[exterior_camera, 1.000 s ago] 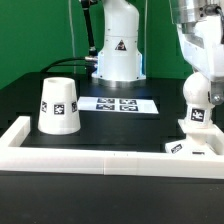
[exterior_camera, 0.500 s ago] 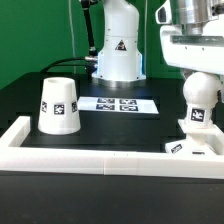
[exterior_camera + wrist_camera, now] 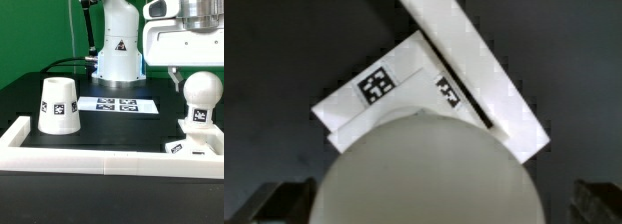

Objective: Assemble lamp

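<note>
The white lamp bulb (image 3: 200,95) stands upright in the white lamp base (image 3: 195,146) at the exterior view's right, by the white wall. The white lamp shade (image 3: 59,105), a tagged cone, stands apart at the exterior view's left. My gripper (image 3: 198,68) hangs just above the bulb, open and empty, with one finger (image 3: 175,74) beside the bulb's top. In the wrist view the bulb (image 3: 420,170) fills the middle over the tagged base (image 3: 402,88). My dark fingertips (image 3: 278,202) stand clear of it on both sides.
The marker board (image 3: 120,103) lies mid-table in front of the robot's pedestal (image 3: 118,58). A white wall (image 3: 90,160) runs along the front and turns up at the left (image 3: 15,132). The base sits against this wall (image 3: 464,50) in the right corner.
My gripper has risen only slightly over the bulb, leaving the bulb standing in the base. The shade has not moved.
</note>
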You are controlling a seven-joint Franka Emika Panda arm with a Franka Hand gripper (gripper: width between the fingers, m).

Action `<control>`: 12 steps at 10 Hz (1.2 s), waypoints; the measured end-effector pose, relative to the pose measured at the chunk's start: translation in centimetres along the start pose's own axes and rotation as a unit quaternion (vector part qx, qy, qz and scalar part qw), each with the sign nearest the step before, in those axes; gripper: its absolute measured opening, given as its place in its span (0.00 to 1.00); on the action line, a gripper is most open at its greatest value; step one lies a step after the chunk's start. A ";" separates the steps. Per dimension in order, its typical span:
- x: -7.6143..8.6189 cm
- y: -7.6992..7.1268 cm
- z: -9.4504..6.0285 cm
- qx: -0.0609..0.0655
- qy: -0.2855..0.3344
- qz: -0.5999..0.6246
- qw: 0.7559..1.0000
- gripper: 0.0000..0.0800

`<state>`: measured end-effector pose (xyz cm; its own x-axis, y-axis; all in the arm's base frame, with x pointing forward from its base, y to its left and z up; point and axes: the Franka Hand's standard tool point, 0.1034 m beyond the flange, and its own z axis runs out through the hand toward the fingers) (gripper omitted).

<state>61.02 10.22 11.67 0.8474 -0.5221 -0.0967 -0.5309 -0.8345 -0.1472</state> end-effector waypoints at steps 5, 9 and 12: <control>0.9 0.3 0.0 -0.022 0.029 -0.289 0.957 0.87; 1.1 0.0 -0.2 -0.049 0.037 -0.464 0.884 0.87; 1.3 0.2 -0.2 -0.053 0.032 -0.542 0.838 0.87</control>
<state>61.99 9.36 11.75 0.8317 0.5477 0.0913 0.5517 -0.8336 -0.0257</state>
